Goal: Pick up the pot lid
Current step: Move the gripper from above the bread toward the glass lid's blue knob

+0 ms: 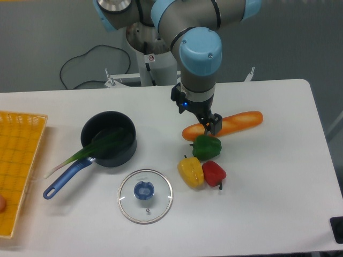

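My gripper (pixel 197 116) hangs below the arm near the upper middle of the table, its two dark fingers spread apart and nothing visible between them. Lower down and to the left lies the pot lid (pixel 130 200), a clear glass disc with a metal rim. A round blue knob (pixel 144 190) stands up from its middle. The gripper is well apart from the lid, towards the back right of it.
A black pot (pixel 124 154) with a blue handle (pixel 66 180) holds one end of a green leek (pixel 80 154). Near the gripper lie a baguette (pixel 242 122), a green pepper (pixel 206 148), a yellow pepper (pixel 190 172) and a red pepper (pixel 214 173). An orange crate (pixel 20 147) borders the left side.
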